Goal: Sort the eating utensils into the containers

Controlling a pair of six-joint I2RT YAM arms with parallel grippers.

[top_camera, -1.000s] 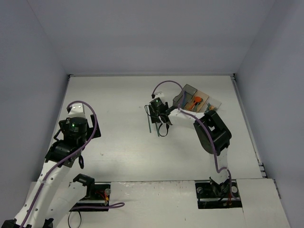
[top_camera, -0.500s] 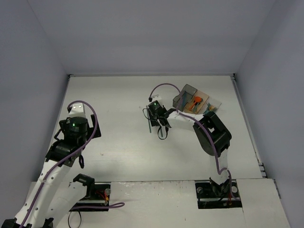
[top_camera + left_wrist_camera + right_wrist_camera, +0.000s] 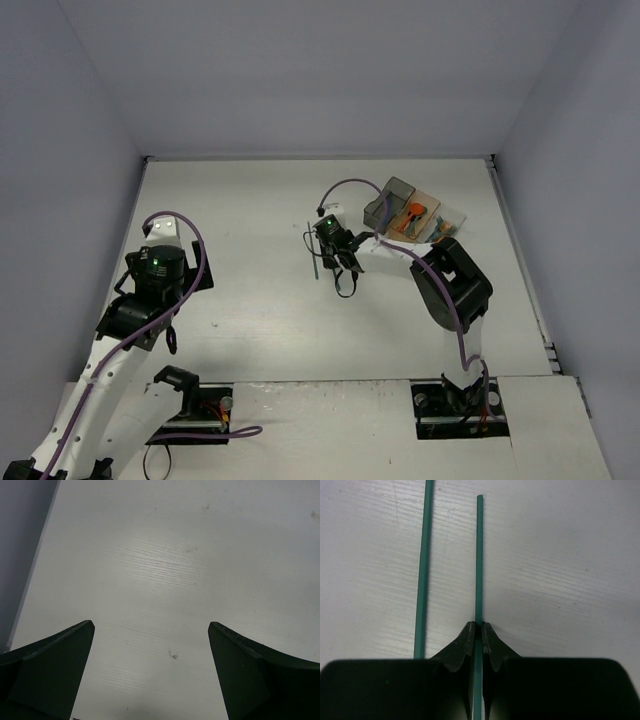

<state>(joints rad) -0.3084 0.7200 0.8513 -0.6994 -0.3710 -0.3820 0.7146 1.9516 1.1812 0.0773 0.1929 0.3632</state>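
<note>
Right wrist view: the right gripper [image 3: 479,630] is pinched narrow on a teal stick [image 3: 479,560], its two dark fingertips [image 3: 466,642] pressing the stick from either side; the stick runs straight ahead from the tips, lying along the white table [image 3: 560,555]; a second teal stick [image 3: 423,565] lies just beside it, on the left of the fingers, nearly parallel and apart from both the held stick and the gripper.

Left wrist view: the left gripper [image 3: 151,624] is spread wide, its two dark fingers [image 3: 55,667] at the lower corners; the white wood-grain table fills the gap between them and the space ahead; the grey wall meets the table off to the left of the hand.

Top view: the right arm [image 3: 450,285] reaches forward and leftward, the right gripper low over the middle of the table; one teal stick shows just to its left, and I cannot tell here which of the two it is; the three containers sit in a row to the right of this gripper and a little farther out, the dark grey bin [image 3: 385,208] nearest it, then the orange-tan bin [image 3: 425,206], then the clear bin [image 3: 452,220]; an orange utensil [image 3: 413,210] lies in the orange-tan bin; the left arm [image 3: 150,275] hangs well apart on the left side.
</note>
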